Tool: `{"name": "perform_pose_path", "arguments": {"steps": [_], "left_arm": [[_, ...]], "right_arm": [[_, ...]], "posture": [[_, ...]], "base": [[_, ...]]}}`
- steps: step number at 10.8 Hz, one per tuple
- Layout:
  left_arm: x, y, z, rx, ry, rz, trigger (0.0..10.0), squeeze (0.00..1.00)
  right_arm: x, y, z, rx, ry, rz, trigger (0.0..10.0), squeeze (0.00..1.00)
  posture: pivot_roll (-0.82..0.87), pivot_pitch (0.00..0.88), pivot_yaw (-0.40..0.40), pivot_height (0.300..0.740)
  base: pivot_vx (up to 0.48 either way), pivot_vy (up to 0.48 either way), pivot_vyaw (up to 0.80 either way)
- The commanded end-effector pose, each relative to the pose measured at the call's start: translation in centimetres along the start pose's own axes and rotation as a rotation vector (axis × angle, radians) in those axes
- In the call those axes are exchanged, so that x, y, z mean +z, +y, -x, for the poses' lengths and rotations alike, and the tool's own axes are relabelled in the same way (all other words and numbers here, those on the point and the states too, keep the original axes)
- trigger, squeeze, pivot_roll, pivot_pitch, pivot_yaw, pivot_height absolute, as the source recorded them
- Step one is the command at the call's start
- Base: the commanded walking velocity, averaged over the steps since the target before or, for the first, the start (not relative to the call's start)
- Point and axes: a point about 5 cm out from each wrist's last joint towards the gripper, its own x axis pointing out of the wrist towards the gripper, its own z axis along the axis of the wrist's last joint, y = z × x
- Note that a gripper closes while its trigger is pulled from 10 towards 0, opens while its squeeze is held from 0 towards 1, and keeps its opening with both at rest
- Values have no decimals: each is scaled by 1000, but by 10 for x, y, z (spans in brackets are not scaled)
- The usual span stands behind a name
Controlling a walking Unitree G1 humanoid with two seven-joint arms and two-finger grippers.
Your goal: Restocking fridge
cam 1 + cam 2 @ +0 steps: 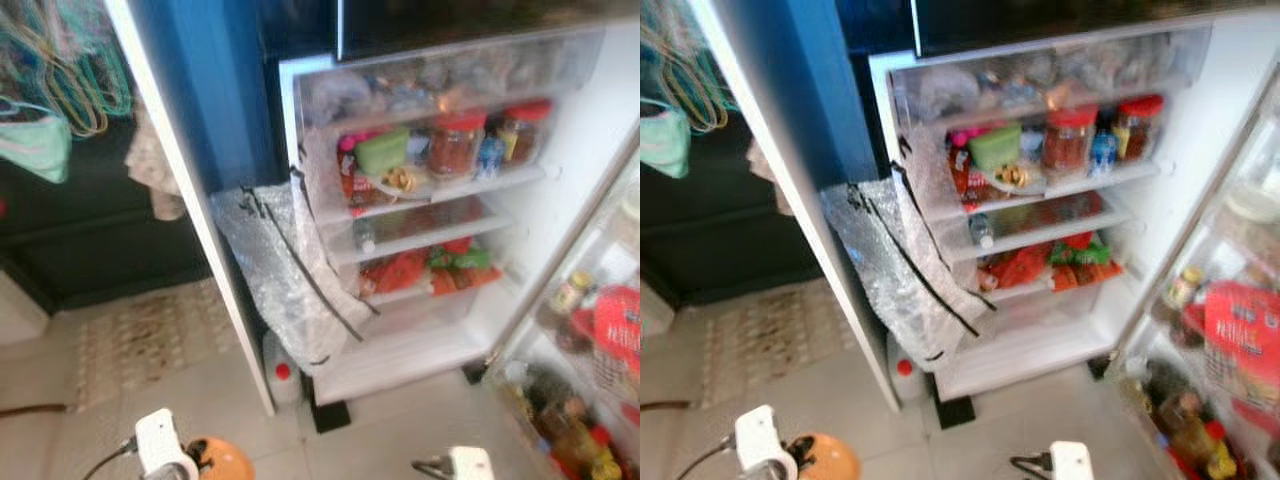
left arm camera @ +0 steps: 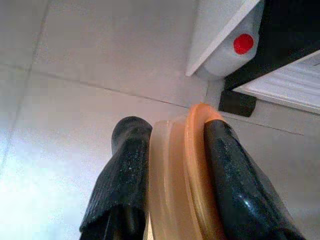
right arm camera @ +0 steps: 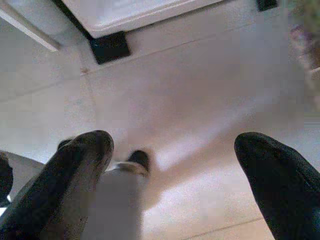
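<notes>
The fridge (image 1: pixel 520 250) stands open before me, its shelves (image 1: pixel 430 190) packed with red-lidded jars (image 1: pixel 455 140), a green tub (image 1: pixel 383 150) and red and green packets (image 1: pixel 420 270). Low at the left, my left gripper (image 2: pixel 172 130) is shut on a round orange container (image 2: pixel 185 175), which also appears in the head view as the orange container (image 1: pixel 215 460) beside the white left wrist (image 1: pixel 160 440). My right gripper (image 3: pixel 172 145) hangs open over the bare floor, with nothing between its fingers (image 3: pixel 80 160); its wrist (image 1: pixel 465 465) is at the bottom right.
The fridge door (image 1: pixel 590 350) at the right holds bottles and a red packet. A sheet of bubble wrap (image 1: pixel 270 260) hangs at the fridge's left side. A white bottle with a red cap (image 1: pixel 283 375) stands on the floor beside it. A rug (image 1: pixel 150 335) lies at the left.
</notes>
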Motion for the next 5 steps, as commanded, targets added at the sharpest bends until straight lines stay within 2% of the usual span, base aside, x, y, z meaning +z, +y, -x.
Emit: {"name": "perform_pose_path", "arguments": {"steps": [1,3,5], "left_arm": [[-1,6,1,21,4,-10,10000,0],[-1,7,1,22,3,-11,10000,0],[-1,6,1,20,1,-9,10000,0]], "right_arm": [[-1,6,-1,9,3,12,10000,0],[-1,6,-1,11,6,23,10000,0],[-3,6,0,15,4,-11,10000,0]], "posture": [[6,0,22,740],[6,0,23,740],[7,0,22,740]], "base": [[0,-285,0],[0,-285,800],[0,-283,0]]}}
